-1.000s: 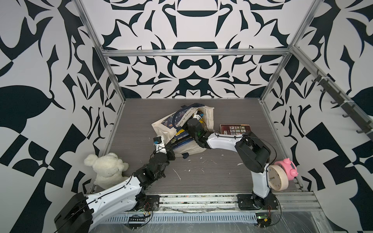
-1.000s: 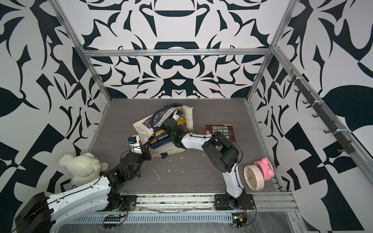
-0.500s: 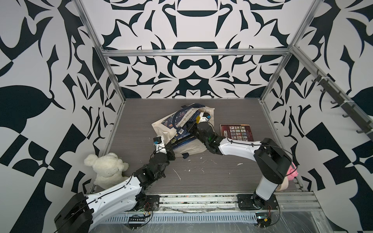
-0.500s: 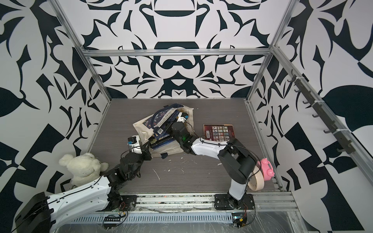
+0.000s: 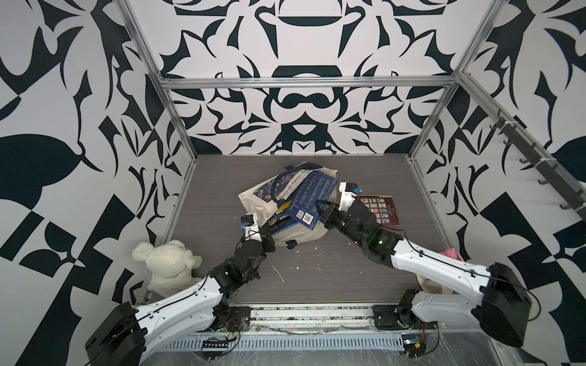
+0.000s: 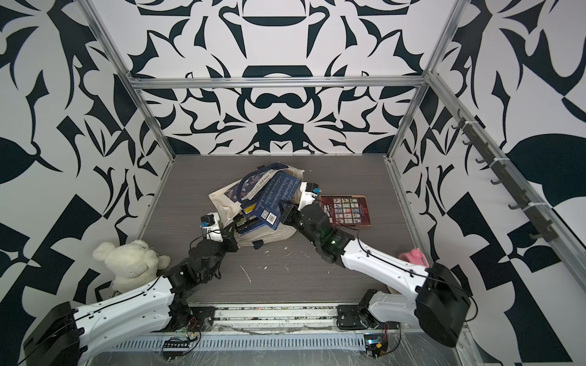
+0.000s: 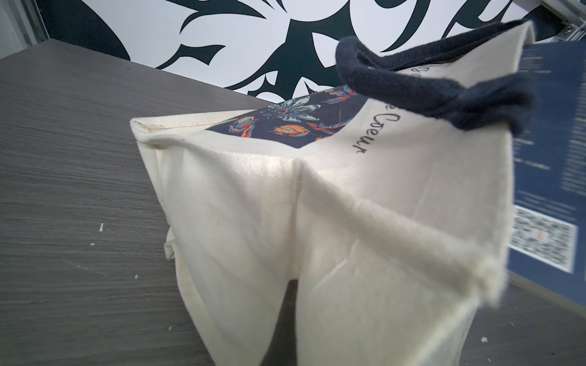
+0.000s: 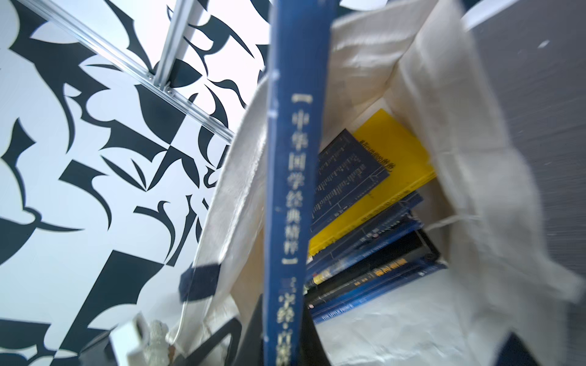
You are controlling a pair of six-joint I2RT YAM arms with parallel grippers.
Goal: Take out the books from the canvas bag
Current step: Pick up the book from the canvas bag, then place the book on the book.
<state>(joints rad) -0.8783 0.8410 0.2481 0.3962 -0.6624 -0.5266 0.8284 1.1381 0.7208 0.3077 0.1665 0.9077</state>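
The cream canvas bag (image 5: 253, 199) (image 6: 222, 201) lies on its side mid-table, its mouth facing front-right. My right gripper (image 5: 320, 210) (image 6: 283, 211) is shut on the edge of a dark blue book (image 5: 312, 196) (image 6: 276, 195) that is out of the bag, held up over its mouth. In the right wrist view its spine (image 8: 295, 190) stands between my dark fingers (image 8: 250, 336). Inside the bag lie a yellow book (image 8: 380, 177) and a stack of blue and black books (image 8: 374, 263). My left gripper (image 5: 269, 229) (image 6: 233, 229) is shut on the bag's lower cloth (image 7: 348, 221).
A red-brown book (image 5: 379, 207) (image 6: 345, 210) lies flat on the table right of the bag. A white plush bear (image 5: 166, 263) sits at the front left. A pink object (image 5: 452, 253) shows behind my right arm at the front right. Patterned walls enclose the table.
My right arm has drawn back toward the front right with the blue book, bringing it out of the bag. The left arm and its hold on the bag are unchanged.
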